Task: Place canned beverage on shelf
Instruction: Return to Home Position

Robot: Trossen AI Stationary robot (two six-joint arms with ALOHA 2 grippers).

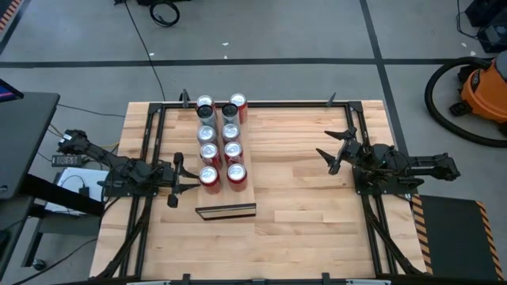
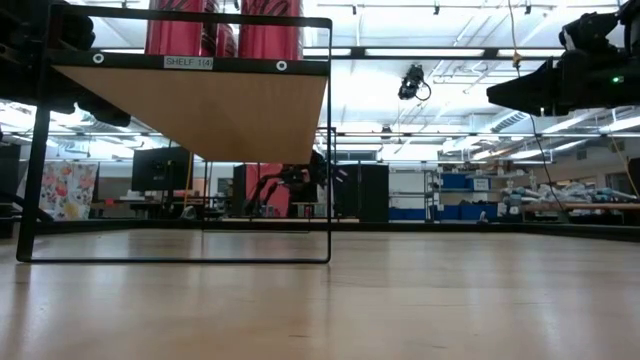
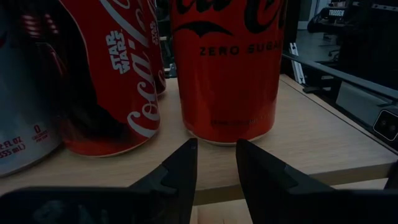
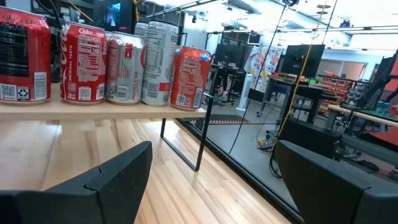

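While ten cans [image 1: 220, 141] stand in two rows on the shelf [image 1: 225, 198] | left gripper [image 3: 216, 158] just beside shelf, jaws narrowly parted, empty | right gripper [image 4: 214, 146] well apart from shelf, jaws wide, empty | step: likely homing; next: back away without touching cans

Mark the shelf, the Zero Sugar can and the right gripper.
shelf [image 2: 200, 110]: low view, on the pale wooden underside of the slab.
Zero Sugar can [image 3: 227, 87]: left wrist view, on the red side wall below the lettering.
right gripper [image 4: 212, 149]: right wrist view, midway between its open fingertips.
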